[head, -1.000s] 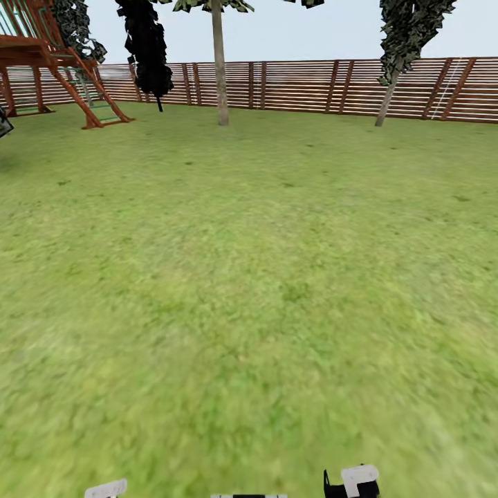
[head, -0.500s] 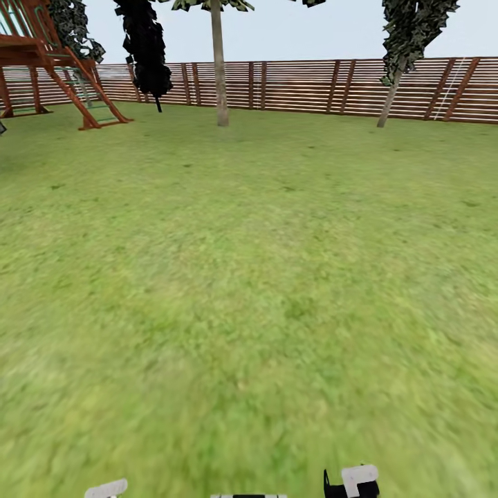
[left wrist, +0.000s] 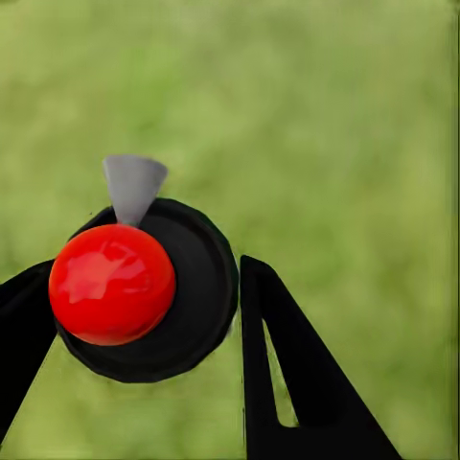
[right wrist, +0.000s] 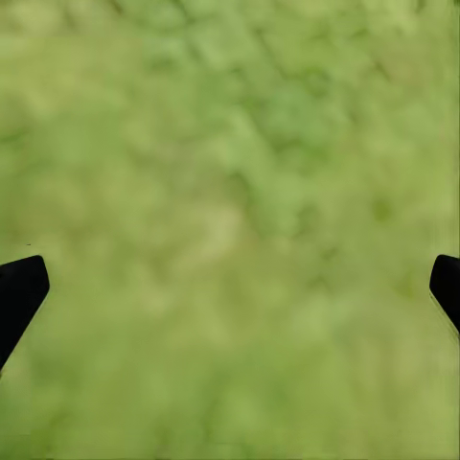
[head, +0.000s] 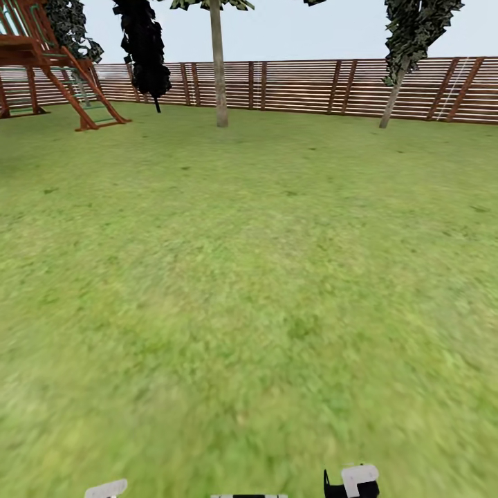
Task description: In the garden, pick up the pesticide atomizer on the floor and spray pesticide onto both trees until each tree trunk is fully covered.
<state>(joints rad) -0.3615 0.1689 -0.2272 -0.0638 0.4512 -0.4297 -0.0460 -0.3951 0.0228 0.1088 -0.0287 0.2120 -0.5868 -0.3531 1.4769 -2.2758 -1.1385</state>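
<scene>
Already the left pincer [left wrist: 144, 316] clasps the atomizer [left wrist: 144, 292], seemingly light and rigid, round its body; right pincer [right wrist: 230, 287] gapes wide over grass [head: 249, 277].

Lawn [head: 263, 277] stretches ahead of me to the fence [head: 311, 86] across the far side. One tree trunk [head: 219, 66] stands before the fence, left of centre; a leaning thinner tree [head: 394, 97] stands to its right. A play frame [head: 48, 62] sits far left. The atomizer [left wrist: 144, 287] sits between my left end effector's [left wrist: 144, 316] fingers, above grass.
</scene>
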